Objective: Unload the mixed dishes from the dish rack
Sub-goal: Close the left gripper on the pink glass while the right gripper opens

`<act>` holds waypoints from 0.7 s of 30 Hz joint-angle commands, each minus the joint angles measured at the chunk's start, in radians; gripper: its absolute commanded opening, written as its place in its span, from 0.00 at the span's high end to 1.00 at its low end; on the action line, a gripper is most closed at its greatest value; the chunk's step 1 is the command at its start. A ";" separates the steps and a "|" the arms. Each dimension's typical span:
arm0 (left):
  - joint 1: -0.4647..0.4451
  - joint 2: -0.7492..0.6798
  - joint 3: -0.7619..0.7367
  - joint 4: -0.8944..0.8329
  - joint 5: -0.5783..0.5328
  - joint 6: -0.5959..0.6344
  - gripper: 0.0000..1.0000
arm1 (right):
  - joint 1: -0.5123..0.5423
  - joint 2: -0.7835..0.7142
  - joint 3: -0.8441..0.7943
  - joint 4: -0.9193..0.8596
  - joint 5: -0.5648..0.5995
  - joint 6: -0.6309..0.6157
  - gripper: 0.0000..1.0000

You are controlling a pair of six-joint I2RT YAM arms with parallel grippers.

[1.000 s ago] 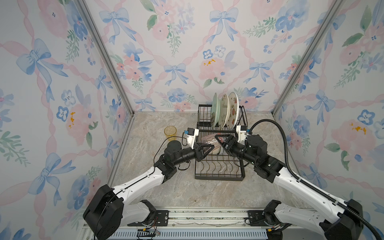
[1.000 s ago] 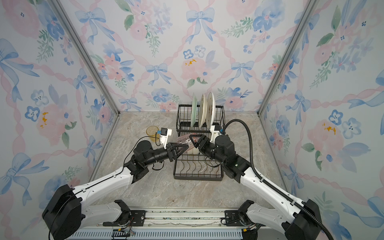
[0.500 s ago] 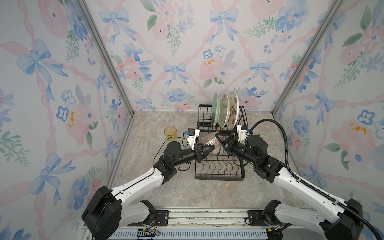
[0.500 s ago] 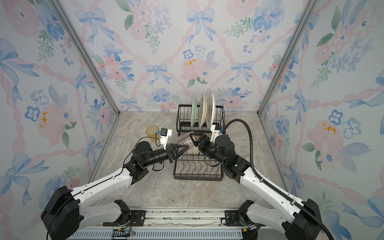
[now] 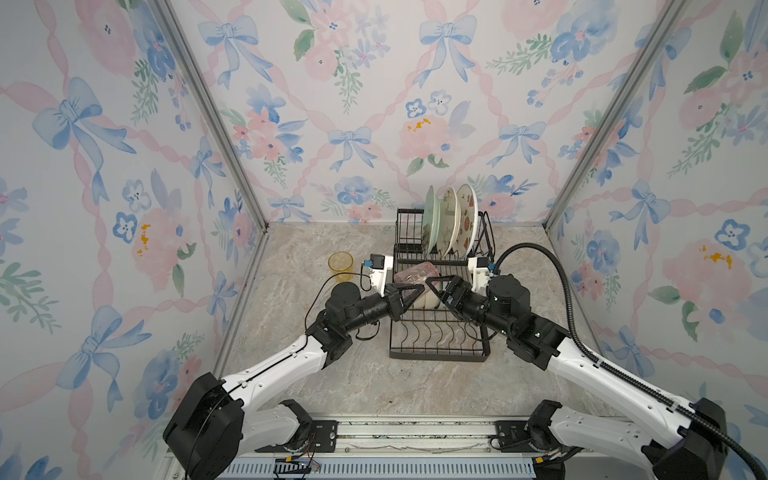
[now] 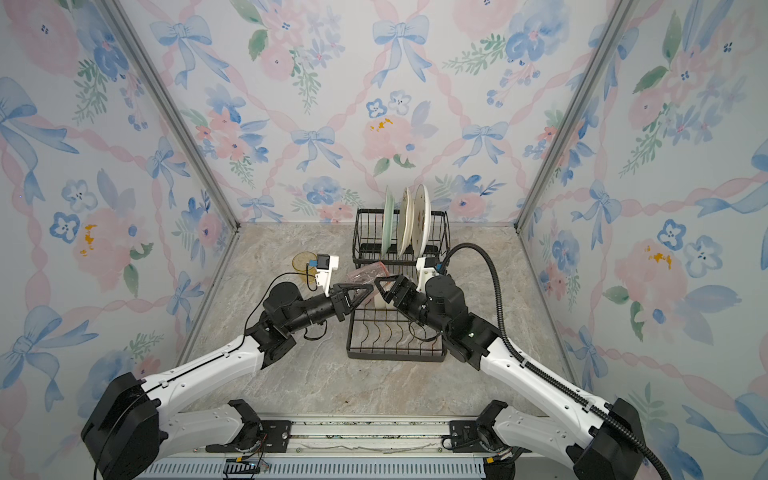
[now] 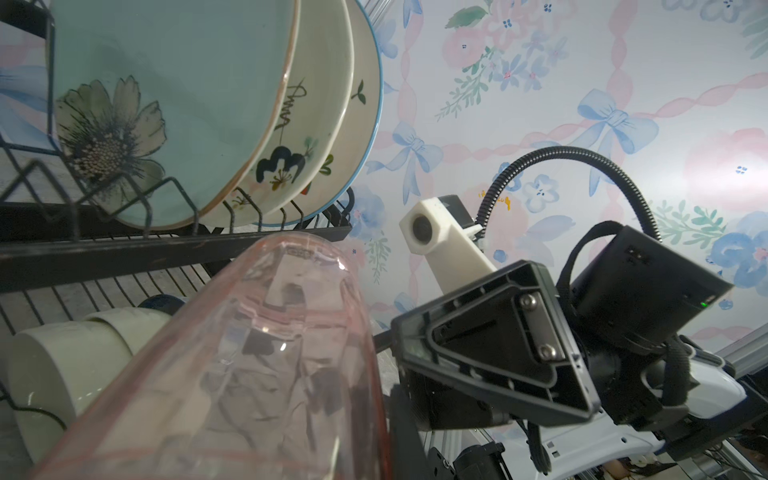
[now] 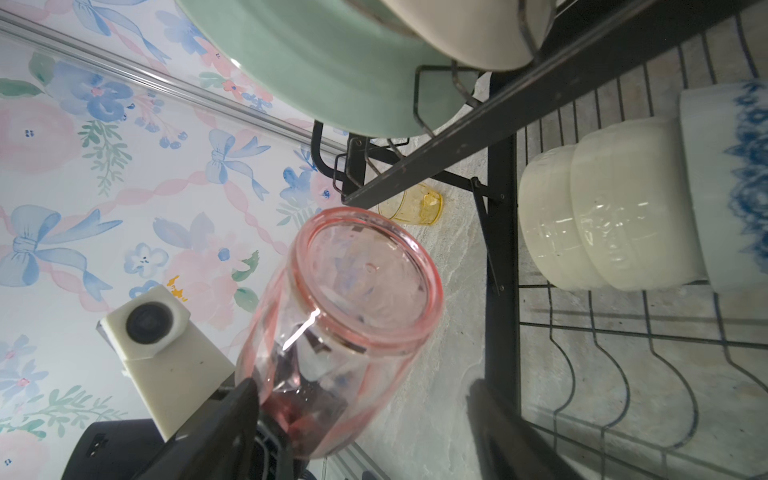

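The pink tumbler [image 5: 412, 274] [image 8: 353, 307] hangs tilted over the left rear of the dish rack [image 5: 436, 354], its closed base toward the right wrist camera. My left gripper [image 5: 419, 287] is shut on the tumbler's open end. My right gripper [image 5: 432, 286] [image 8: 361, 384] faces it, open, its fingers spread either side of the tumbler. A mint-green plate [image 5: 429, 220] and two cream plates [image 5: 449, 218] stand in the upper shelf. In the right wrist view two cream bowls [image 8: 552, 224] and a blue-patterned bowl [image 8: 731, 183] lie on the lower tray.
An amber tumbler [image 5: 340, 264] stands on the marble table [image 5: 332, 386] left of the rack. Floral walls close in the back and both sides. The right arm's black cable [image 5: 557, 270] loops beside the rack's right edge.
My left gripper has closed onto the pink tumbler while my right gripper has opened off it. The tumbler has hardly shifted.
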 commanded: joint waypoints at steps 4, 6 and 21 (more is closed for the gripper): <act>0.003 -0.037 -0.022 0.026 -0.025 0.011 1.00 | 0.006 -0.032 -0.014 -0.027 0.004 -0.023 0.18; 0.003 -0.043 -0.028 0.026 -0.026 0.009 1.00 | 0.005 -0.038 -0.014 -0.035 0.008 -0.027 0.18; 0.004 -0.207 -0.036 -0.383 -0.210 0.124 1.00 | 0.038 -0.179 -0.054 -0.234 0.184 -0.132 0.03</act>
